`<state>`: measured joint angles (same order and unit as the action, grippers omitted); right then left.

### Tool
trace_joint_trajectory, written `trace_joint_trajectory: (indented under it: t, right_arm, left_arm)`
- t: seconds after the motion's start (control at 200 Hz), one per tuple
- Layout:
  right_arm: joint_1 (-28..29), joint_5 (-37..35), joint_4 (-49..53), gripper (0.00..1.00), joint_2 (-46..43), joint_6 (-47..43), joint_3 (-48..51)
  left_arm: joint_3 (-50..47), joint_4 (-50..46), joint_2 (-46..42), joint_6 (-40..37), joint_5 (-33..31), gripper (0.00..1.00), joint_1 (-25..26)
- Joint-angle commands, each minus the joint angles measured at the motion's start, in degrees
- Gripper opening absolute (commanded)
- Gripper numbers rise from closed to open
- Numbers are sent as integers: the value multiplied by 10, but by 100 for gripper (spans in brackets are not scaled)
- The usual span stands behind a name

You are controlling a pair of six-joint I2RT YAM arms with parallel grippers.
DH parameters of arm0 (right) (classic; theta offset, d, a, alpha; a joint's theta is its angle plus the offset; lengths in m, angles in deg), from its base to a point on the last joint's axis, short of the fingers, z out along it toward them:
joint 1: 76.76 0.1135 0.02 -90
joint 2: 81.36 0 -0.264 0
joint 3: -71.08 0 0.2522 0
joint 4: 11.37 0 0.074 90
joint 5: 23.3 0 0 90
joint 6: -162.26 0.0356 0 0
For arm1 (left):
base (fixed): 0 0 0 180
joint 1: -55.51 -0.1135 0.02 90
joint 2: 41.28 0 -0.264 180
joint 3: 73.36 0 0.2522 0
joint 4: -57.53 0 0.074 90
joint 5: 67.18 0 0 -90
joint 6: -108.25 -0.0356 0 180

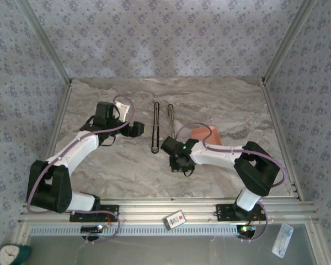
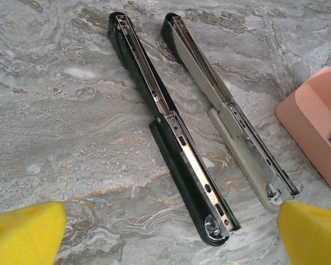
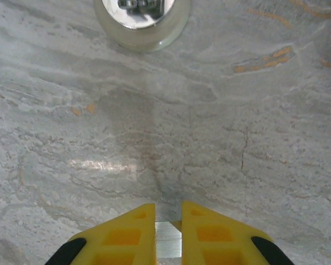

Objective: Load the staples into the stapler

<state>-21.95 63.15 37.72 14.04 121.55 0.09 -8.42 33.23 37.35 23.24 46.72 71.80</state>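
Walls [image 1: 165, 33] papered in a grey-blue floral print close in the back and both sides, with slanted metal posts [image 1: 46, 41] at the corners. The bench [image 1: 226, 105] has a grey-beige marbled top with faint orange veins, softly and evenly lit. A ribbed aluminium rail [image 1: 154, 210] runs along its near edge. A small teal clock [image 1: 11, 255] sits below the rail at the left corner.

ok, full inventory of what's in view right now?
black stapler: 1, black, opened flat, mid table
grey stapler: 1, grey, opened flat, right of the black one, apart
box: 1, pink, right of the staplers
staples: 1 strip, silver, between the right fingers
card: 1, white, front rail
clock: 1, teal, bottom-left corner
packet: 1, clear, bottom-right
left gripper: 1, yellow pads, open, left of black stapler
right gripper: 1, yellow pads, shut on staples
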Motion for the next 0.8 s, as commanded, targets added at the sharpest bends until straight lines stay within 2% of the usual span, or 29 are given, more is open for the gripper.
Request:
trace_joint_trajectory:
  t: [0.0,0.165,0.345,0.64,0.795]
  right_arm:
    - [1,21,25,18,6,4,3]
    - [-4,25,62,29,-24,32,-7]
    - [-12,48,86,32,-36,86,-11]
    - [-13,37,143,33,14,19,-77]
    - [-23,54,127,33,27,10,-78]
  left_arm:
    - [11,-12,-14,-5,-3,98,2]
    - [12,-12,-11,-6,-2,98,7]
    - [13,-10,-1,-3,0,98,10]
    - [13,-8,10,-1,3,98,12]
    - [14,-6,17,-1,4,98,12]
